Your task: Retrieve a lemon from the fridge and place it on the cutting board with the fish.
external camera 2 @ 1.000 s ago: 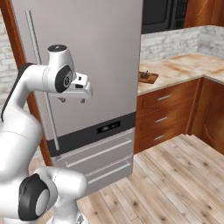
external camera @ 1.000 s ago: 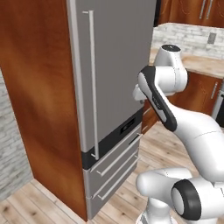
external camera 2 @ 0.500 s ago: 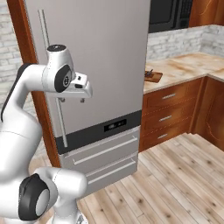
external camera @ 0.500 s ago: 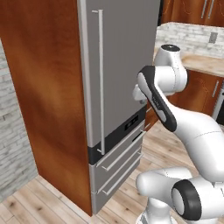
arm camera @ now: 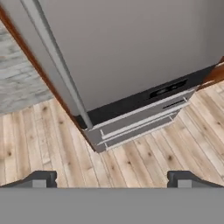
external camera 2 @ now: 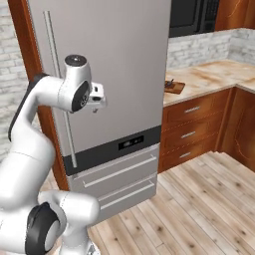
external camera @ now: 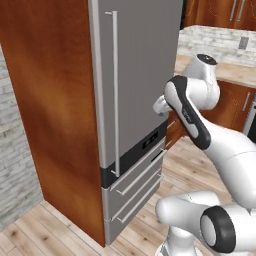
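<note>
The grey fridge [external camera: 142, 75] [external camera 2: 114, 55] [arm camera: 131, 43] stands shut, its long silver handle [external camera: 115, 90] [external camera 2: 59, 89] at the door's left edge. My gripper [external camera 2: 97, 98] [arm camera: 111, 180] hangs in front of the door at mid height, apart from it. It is open, its two fingertips [arm camera: 40, 179] wide apart with nothing between them. The hand view looks down at the dark display strip and lower drawers. On the counter right of the fridge lies the brown cutting board [external camera 2: 176, 88] with the small dark fish [external camera 2: 170, 83] on it. The lemon is out of view.
A brown wood panel [external camera: 50, 100] flanks the fridge's left side, with a brick wall [external camera: 15, 150] beyond. To the right runs a light counter [external camera 2: 219, 74] over wooden drawers [external camera 2: 191, 129], with a black microwave [external camera 2: 191, 17] above. Open wood floor [external camera 2: 199, 209] lies in front.
The whole picture has shifted: the base has driven, and the fridge now sits further right in both base views. The arm has moved slightly, gripper still open.
</note>
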You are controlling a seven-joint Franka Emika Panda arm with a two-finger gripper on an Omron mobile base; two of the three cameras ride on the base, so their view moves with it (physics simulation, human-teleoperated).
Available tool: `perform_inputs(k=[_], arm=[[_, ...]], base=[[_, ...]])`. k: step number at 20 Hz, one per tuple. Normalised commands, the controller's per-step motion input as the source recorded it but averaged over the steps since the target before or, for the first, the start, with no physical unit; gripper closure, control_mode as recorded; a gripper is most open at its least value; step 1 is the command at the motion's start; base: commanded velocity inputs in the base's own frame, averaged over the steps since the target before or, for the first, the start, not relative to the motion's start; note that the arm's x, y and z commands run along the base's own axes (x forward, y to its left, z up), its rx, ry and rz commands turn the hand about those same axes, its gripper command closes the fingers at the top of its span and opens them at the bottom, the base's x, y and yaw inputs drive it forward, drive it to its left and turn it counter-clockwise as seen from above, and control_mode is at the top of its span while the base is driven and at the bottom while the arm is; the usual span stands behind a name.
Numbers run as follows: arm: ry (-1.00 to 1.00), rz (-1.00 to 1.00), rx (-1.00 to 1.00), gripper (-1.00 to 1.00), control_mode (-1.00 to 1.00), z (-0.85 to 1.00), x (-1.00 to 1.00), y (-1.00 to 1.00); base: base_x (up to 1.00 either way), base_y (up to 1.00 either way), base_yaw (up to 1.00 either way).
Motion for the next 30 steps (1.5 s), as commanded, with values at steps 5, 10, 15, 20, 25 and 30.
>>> perform_inputs(k=[5, 10, 15, 20, 25, 30], arm=[[-0.23, 0.62, 0.01, -1.0, -1.0, -0.28, 0.29, 0.33], [-0.03, 0.23, -0.01, -1.0, -1.0, -0.02, 0.12, 0.5], [0.0, -0.15, -0.1, -1.0, -1.0, 0.0, 0.0, 0.97], [0.0, -0.12, -0.01, -1.0, -1.0, 0.0, 0.13, 0.34], [0.0, 0.0, 0.0, -1.0, -1.0, 0.0, 0.42, 0.0], [0.0, 0.0, 0.0, -1.0, -1.0, 0.0, 0.44, 0.09]], base=[[0.0, 0.0, 0.0], [0.0, 0.0, 0.0], [0.0, 0.0, 0.0], [0.0, 0.0, 0.0], [0.0, 0.0, 0.0], [0.0, 0.0, 0.0]])
